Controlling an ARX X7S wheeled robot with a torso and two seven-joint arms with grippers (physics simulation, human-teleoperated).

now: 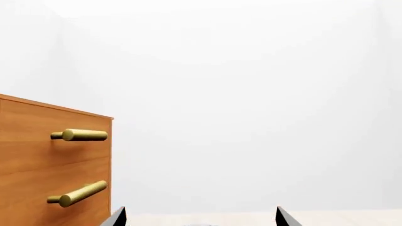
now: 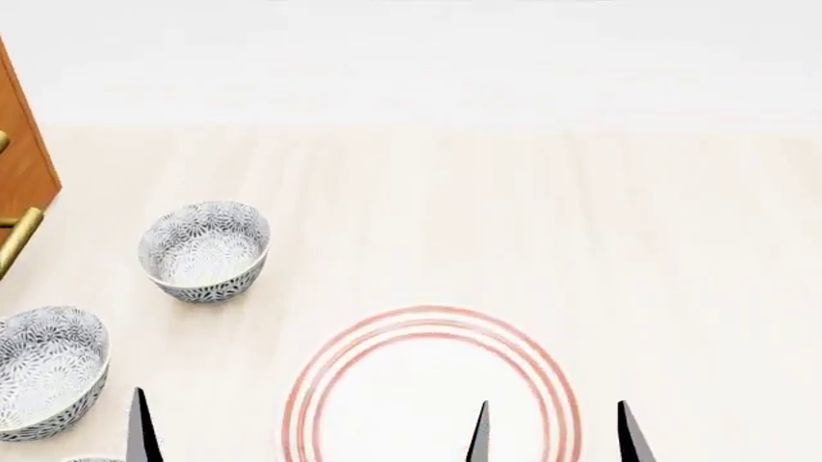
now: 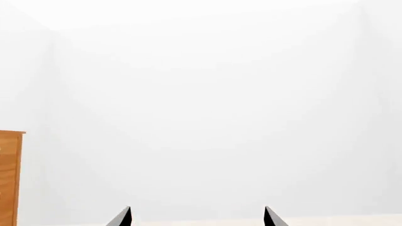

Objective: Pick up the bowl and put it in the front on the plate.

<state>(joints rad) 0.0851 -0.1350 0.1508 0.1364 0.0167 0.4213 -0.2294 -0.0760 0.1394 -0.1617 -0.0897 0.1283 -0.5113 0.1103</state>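
The small, deep, round bowl with a dense grey floral pattern on white [image 2: 206, 250] that stands farthest forward sits on the pale wood-grain tabletop [image 2: 578, 221], ahead of and to the left of the large white plate ringed with thin red circles [image 2: 430, 390], with bare table between them. A second bowl of the same pattern [image 2: 45, 371] lies nearer the robot at the left edge of the head view, and a sliver of a third rim [image 2: 90, 459] shows at the bottom edge. Which bowl the task intends is a judgement; the far one is the reading taken here. The left gripper [image 2: 135, 428] shows only one dark fingertip in the head view, while its wrist view shows two tips set wide apart with nothing between them; it is the nearer arm to all the bowls. The right gripper [image 2: 552, 433] stands spread and empty over the plate's near half. A bowl has no long axis, so a rim grasp from any side should serve. The orange wooden cabinet with brass bar handles [image 2: 19, 164] crowds the far left, so the left arm's reach probably wants to stay to the bowl's right, where the table is open; the carry back to the plate looks unobstructed.
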